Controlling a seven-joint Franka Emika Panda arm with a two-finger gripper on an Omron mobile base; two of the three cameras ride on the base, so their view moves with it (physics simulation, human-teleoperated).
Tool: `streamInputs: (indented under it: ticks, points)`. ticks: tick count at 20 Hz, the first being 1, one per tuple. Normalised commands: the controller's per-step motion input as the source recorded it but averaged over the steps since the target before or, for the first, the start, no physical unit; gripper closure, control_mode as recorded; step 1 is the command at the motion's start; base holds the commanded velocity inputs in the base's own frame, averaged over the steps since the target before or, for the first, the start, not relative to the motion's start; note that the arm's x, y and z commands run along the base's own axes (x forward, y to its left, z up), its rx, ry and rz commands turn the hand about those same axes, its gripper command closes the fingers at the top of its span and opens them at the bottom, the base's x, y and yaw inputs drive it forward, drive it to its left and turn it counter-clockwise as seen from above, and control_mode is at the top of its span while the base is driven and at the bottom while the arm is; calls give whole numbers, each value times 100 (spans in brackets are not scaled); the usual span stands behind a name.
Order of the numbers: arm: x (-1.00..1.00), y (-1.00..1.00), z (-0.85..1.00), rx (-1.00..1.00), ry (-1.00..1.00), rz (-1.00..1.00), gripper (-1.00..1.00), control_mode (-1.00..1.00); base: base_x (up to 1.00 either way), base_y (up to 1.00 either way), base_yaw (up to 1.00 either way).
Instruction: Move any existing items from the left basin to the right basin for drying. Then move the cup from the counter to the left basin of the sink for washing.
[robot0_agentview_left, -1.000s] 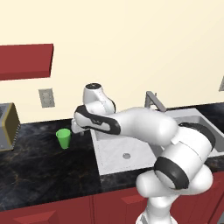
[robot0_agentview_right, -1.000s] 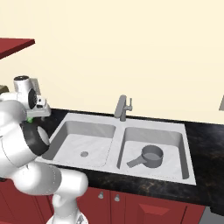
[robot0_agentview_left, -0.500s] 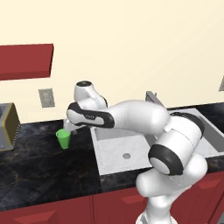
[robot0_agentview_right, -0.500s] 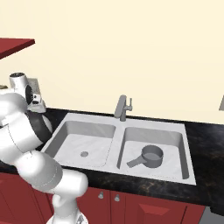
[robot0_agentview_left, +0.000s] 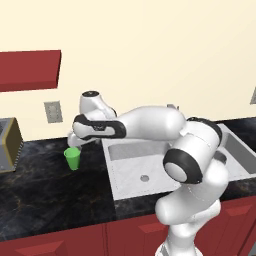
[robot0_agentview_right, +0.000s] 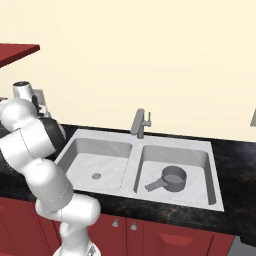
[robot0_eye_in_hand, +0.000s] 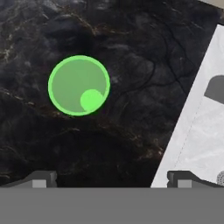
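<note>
A: The cup (robot0_agentview_left: 73, 158), where does it stand?

B: It stands upright on the counter (robot0_agentview_left: 45, 195), to the left of the sink (robot0_agentview_right: 210, 150), and it is not touching the sink rim. From the left base camera it is bright green against the black stone. In the hand view I look down into its open mouth (robot0_eye_in_hand: 78, 85).

A: And the gripper (robot0_eye_in_hand: 111, 179)?

B: It is above the counter, close to the cup, near the left rim of the sink. In the hand view the two finger tips (robot0_eye_in_hand: 41, 178) are far apart at the bottom, so the jaws are wide open and nothing is between them. The cup lies above and left of the gap in that view, not between the tips. From the left base camera the hand itself is mostly hidden behind the forearm.

A: What about the pan (robot0_agentview_right: 172, 177)?

B: It lies in the right basin (robot0_agentview_right: 200, 162), on the floor of the bowl, with its short handle pointing toward the front left corner. It looks flat, not tilted.

A: The left basin (robot0_agentview_right: 110, 165)?

B: I see its grey floor and the round drain (robot0_agentview_right: 96, 176). The faucet (robot0_agentview_right: 140, 123) stands at the back edge, between the two bowls. Below the counter are the dark red cabinet fronts (robot0_agentview_right: 165, 240).
</note>
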Motion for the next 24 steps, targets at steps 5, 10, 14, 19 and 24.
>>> streamInputs:
  ticks: [5,10,14,19,24]
  points:
    - [28,16,-13,0,3,0,-100,-100,0,0,0]
    - [24,14,-16,0,2,0,-100,-100,0,0,0]
    - [26,16,-16,0,2,0,-100,-100,0,0,0]
    - [24,17,-17,-1,3,0,-100,-100,0,0,0]
    - [21,17,-17,-1,3,0,-100,-100,0,0,0]
